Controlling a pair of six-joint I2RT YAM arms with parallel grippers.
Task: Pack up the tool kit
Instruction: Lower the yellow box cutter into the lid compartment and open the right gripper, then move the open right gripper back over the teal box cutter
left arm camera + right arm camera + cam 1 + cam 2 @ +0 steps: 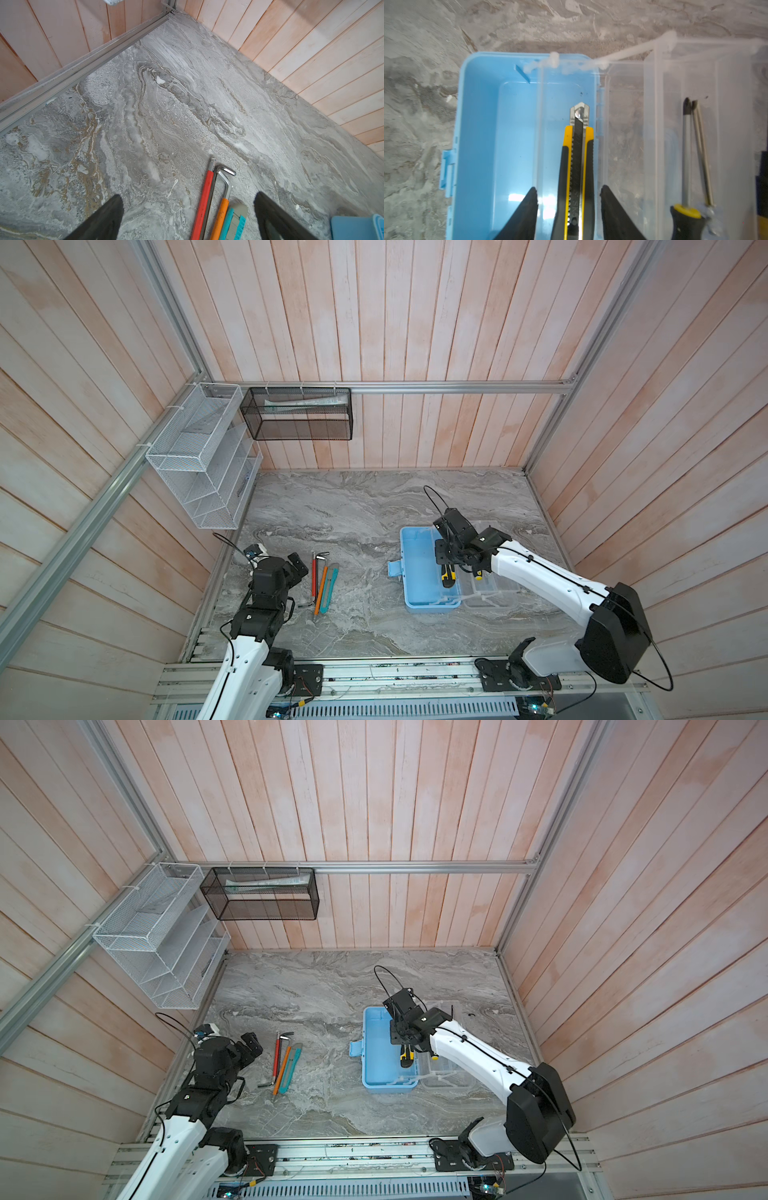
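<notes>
Marble table, plank walls. Just right of middle, open blue case, yellow-black cutter inside. Right pincer parted astride cutter, not touching. Left pincer wide beside hex keys near left edge.

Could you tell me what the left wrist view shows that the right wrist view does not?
Left wrist only: red hex key, orange hex key, bent metal hex key, teal cutter, open left claw. Right wrist only: yellow-black cutter flanked by the open right claw, yellow-black screwdriver on the see-through lid. Both: grey marble tabletop, light-blue plastic case, only its edge in the left wrist view.
</notes>
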